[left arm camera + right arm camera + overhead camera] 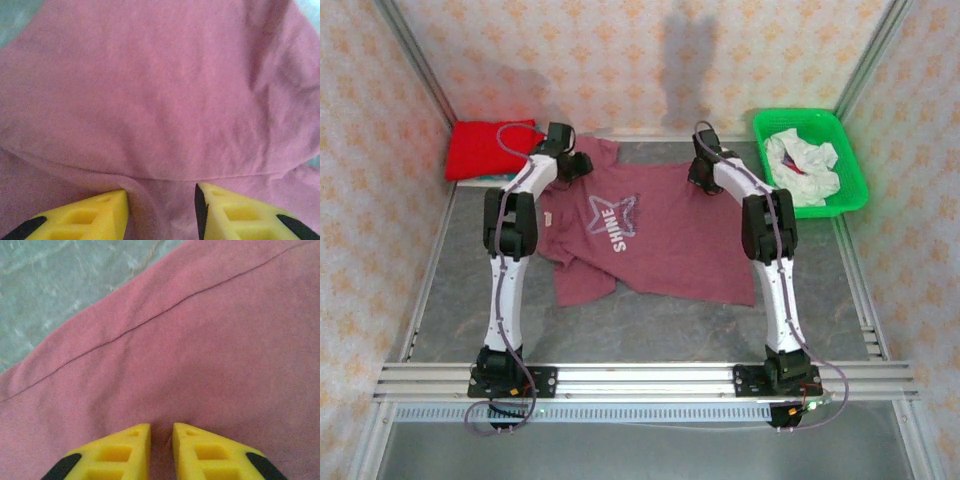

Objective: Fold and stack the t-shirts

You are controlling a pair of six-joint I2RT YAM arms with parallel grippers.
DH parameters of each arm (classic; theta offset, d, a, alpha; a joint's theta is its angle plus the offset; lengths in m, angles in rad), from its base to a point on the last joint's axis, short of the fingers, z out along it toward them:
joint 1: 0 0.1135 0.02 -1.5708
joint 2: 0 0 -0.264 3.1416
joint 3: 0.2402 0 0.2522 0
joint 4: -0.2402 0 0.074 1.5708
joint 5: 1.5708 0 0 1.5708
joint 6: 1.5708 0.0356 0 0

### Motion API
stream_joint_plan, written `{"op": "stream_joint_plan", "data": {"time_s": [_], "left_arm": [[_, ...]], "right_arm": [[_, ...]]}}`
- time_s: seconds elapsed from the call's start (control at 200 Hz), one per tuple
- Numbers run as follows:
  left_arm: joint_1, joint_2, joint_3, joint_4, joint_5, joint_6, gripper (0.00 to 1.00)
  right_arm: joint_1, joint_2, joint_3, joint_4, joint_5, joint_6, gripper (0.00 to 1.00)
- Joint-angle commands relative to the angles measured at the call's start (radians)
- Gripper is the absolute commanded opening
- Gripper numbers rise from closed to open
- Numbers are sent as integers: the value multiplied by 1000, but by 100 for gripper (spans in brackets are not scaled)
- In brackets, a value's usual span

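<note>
Two pincers, both low on one maroon t-shirt [665,245]. Left pincer [160,194]: yellow fingers [95,215] partway apart, pressed down into the cloth, a soft ridge of maroon fabric rising in the gap between them; squeezed or merely straddled, impossible to tell. Right pincer [161,434]: fingers almost together, only a narrow slit left, a small pucker of the same maroon cloth nipped in that slit. Just beyond the right fingertips, smooth fabric, then a stitched seam line [165,312] running slantwise, then the shirt's edge and bare grey tabletop [60,280] at the upper left of the wrist view.

From above: shirt spread mostly flat across the middle of the tabletop, chest print [616,225] up, a white star outline with the letters SHINE, near edge rumpled at the left. Left pincer on the shirt's far left corner, beside a sleeve; right pincer on the far edge, right of the middle. Well apart, one from the other.

Farther out: a bright red t-shirt [485,150] folded in the far left corner, near the left pincer. Opposite, in the far right corner, a green basket [855,170] holding crumpled white cloth [800,165], apart from the maroon shirt.
</note>
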Motion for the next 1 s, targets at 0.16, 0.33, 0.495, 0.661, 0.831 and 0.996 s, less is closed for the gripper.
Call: {"op": "stream_joint_plan", "data": {"time_s": [0.16,0.33,0.495,0.661,0.831,0.996], "left_arm": [[3,84,303,-259,24,-2,44],[-2,-330,-173,-25,-2,5,49],[-12,-835,-786,203,-68,-20,55],[-13,-1204,-1272,187,-123,-40,70],[-18,-1361,-1466,6,-56,-57,69],[-63,-1446,-1572,-49,-54,-93,66]], "right_arm": [[-11,109,361,-211,-46,-8,27],[12,-150,154,-176,-36,-65,35],[61,-585,-481,164,-74,-108,47],[125,-922,-1036,460,-170,-199,57],[206,-1174,-1359,591,-196,-285,67],[270,-1276,-1525,743,-199,-343,70]]}}
